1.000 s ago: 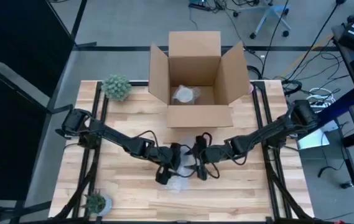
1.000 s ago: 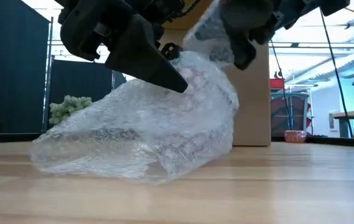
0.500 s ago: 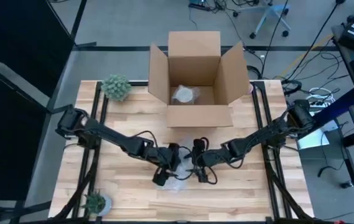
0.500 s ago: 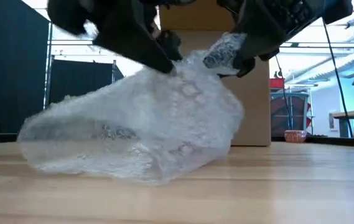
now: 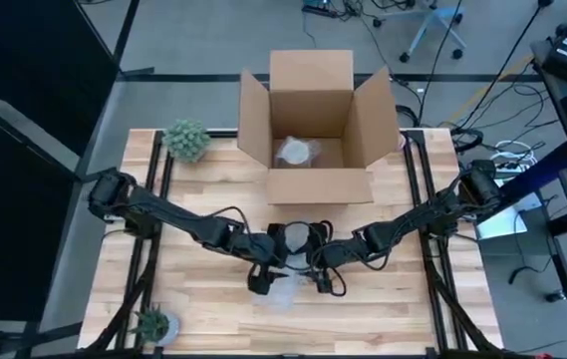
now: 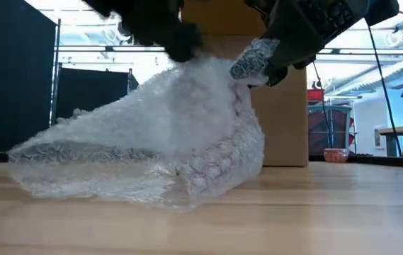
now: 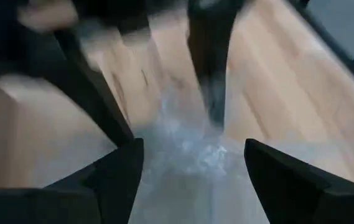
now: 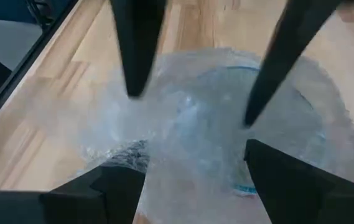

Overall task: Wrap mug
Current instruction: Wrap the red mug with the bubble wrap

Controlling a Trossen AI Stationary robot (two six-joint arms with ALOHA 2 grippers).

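On the wooden table (image 5: pixel 203 299), near the open cardboard box (image 5: pixel 310 120), the mug (image 8: pixel 251 118) sits half covered in bubble wrap (image 6: pixel 166 149), with both grippers spread open above, so folding is left.

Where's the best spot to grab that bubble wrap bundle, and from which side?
Probably the raised peak of the bubble wrap bundle, from above. There the sheet gathers into a fold over the bulge, while the flat tail spreads low along the table, leaving little to pinch.
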